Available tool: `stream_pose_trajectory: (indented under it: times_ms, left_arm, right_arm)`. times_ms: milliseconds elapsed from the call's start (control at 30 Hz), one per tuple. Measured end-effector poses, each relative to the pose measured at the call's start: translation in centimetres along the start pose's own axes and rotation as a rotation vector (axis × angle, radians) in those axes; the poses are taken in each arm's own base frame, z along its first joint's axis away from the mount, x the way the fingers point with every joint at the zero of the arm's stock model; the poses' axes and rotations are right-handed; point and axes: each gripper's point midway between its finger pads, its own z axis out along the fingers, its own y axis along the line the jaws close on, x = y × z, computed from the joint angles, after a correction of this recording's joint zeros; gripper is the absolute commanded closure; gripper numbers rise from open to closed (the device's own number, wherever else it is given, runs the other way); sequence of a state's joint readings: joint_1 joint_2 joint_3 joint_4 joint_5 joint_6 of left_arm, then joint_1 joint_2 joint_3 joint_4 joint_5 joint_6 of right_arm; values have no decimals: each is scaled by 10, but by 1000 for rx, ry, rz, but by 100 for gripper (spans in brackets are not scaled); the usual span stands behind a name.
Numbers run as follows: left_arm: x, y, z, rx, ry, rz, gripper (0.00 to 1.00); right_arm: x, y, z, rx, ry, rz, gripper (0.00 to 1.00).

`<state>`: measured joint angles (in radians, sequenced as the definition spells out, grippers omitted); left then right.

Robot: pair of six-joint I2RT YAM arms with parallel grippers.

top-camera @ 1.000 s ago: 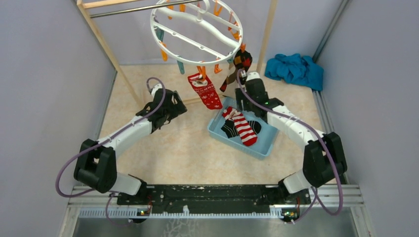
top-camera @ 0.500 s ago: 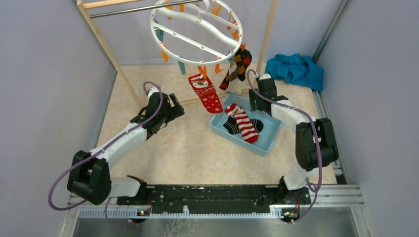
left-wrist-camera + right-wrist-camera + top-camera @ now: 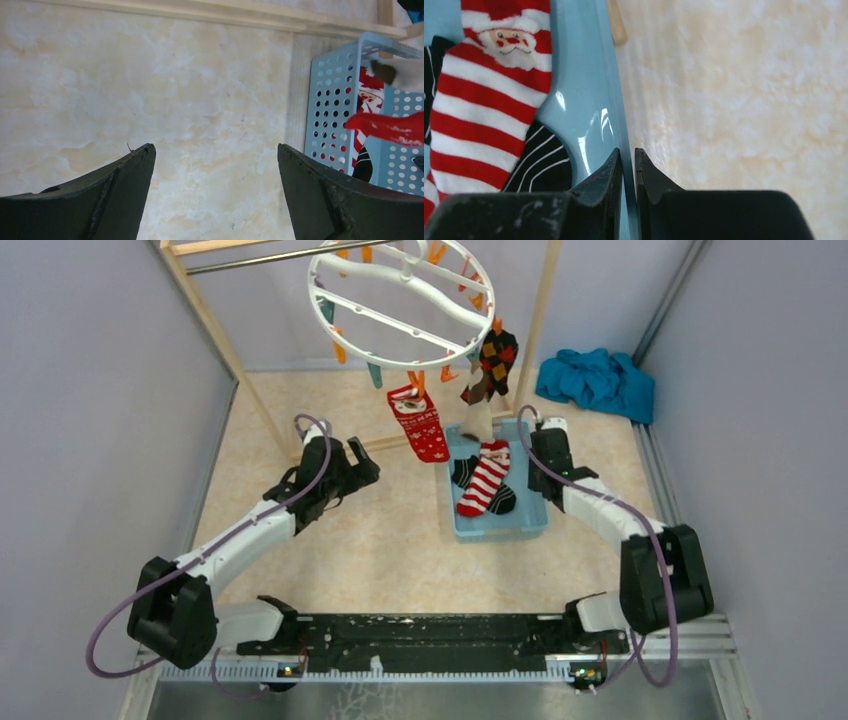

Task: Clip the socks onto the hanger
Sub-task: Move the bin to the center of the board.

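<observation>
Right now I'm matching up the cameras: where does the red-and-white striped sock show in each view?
Top external: striped sock lies in the blue basket, right of centre.
Left wrist: sock far right, glimpsed behind the basket's perforated wall.
Right wrist: sock upper left, inside the basket.
Shared landmark: the blue basket.

light: bright, even; shadows: soft; glare: streak on basket wall (image 3: 591, 125); blur: tabletop (image 3: 734, 100), right wrist

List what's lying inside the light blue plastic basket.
In the light blue plastic basket, a red-and-white striped Santa sock lies over a black sock with thin white stripes, hiding part of it. Anything beneath them is covered.
</observation>
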<state>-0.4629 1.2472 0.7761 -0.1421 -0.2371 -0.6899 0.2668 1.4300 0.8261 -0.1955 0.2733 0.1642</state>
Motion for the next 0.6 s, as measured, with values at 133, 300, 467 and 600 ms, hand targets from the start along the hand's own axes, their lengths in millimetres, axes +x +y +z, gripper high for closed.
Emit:
stream_pose_trajectory:
  times_ms: [133,300,467,600]
  left_arm:
    - [14,-10,-8,37,20,8,4]
    - [14,-19,-10,67,19,-2,4]
    - [9,-22,-14,84,5,-11,4]
    - [3,-25,-20,98,-14,-17,4]
  right_arm:
    - [16,-22,-33,63,0,58,95]
    - [6,-61,-65,191,-70,194,100]
    - [10,-99,-81,321,-86,307,100]
    - [15,-108,-82,365,-77,343,59]
